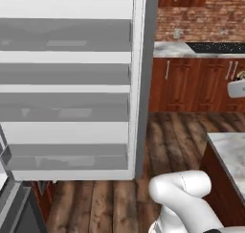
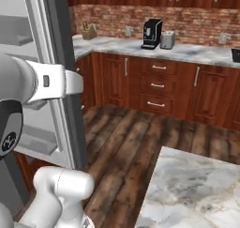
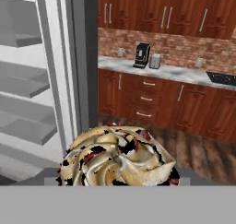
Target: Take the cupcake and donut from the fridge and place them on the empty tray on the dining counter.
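The cupcake [image 3: 117, 156] sits right at the gripper in the hand view, its swirled pale top hiding the finger tips so their grip cannot be told, beside the open fridge [image 1: 72, 83] and its white shelves, with no readable writing anywhere.

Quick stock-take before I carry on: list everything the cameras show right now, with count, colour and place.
cupcake: one, cream swirl with dark flecks, close at the bottom of the hand view.
fridge: one, grey, open, white-grey shelves, on the left.
dining counter: one, white-grey marble, lower right.
wall counter: one, marble top on red-brown cabinets, along the brick wall.
coffee machine: one, black, on the wall counter.
toaster: one, silver, beside the coffee machine.
stovetop: one, black, on the wall counter.
robot arm: one, white.
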You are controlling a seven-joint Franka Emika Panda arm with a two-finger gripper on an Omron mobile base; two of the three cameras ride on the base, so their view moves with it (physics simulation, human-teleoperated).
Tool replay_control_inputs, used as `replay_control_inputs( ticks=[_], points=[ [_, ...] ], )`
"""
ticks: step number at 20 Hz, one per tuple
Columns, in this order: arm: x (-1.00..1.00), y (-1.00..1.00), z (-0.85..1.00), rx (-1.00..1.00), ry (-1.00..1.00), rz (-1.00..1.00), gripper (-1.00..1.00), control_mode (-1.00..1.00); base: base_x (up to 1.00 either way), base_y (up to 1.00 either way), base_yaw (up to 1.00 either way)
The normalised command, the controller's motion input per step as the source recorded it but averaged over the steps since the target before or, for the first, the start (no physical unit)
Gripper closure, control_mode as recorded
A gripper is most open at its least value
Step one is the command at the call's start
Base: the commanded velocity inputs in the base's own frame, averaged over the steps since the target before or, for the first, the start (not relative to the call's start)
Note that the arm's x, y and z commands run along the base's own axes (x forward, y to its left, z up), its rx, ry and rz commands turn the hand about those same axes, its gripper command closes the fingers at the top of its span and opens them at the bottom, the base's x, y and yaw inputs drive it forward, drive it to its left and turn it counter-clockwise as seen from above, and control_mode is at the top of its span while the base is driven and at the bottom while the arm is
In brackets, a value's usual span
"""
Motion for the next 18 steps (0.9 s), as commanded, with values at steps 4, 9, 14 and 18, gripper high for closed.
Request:
replay_control_inputs(
  ticks=[4,9,14,18],
  points=[
    [0.0,0.0,0.0,0.0,0.0,0.0,1.0,1.0,1.0,-0.08,-0.03],
    [0.0,0.0,0.0,0.0,0.0,0.0,1.0,1.0,0.94,-0.86,-0.22],
    [0.0,0.0,0.0,0.0,0.0,0.0,1.0,1.0,0.83,-0.64,-0.31],
    [0.0,0.0,0.0,0.0,0.0,0.0,1.0,1.0,-1.0,-0.43,-0.48]
  ],
)
